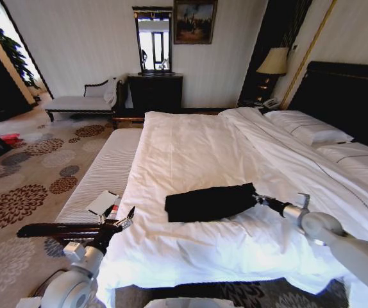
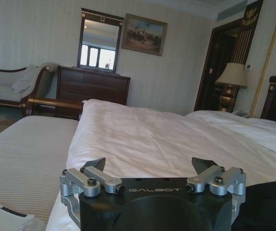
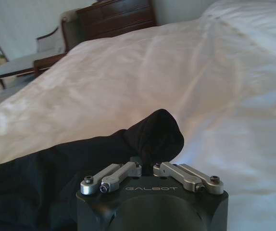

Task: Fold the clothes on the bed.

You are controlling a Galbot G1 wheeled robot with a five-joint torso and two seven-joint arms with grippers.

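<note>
While the black T-shirt (image 1: 209, 202) is lying folded into a narrow dark strip across the white duvet of the bed (image 1: 197, 147), near the foot end, the right end effector (image 1: 256, 198) is pinching the shirt's right-hand end. Seen from the right wrist, its fingers are pressed together on a raised bunch of the black fabric (image 3: 152, 134). The left end effector (image 1: 127, 219) is hovering at the bed's left edge, just apart from the shirt, with its fingers spread and nothing between them; the left wrist camera is showing both dark fingertips (image 2: 95, 164) wide apart above the white sheet.
</note>
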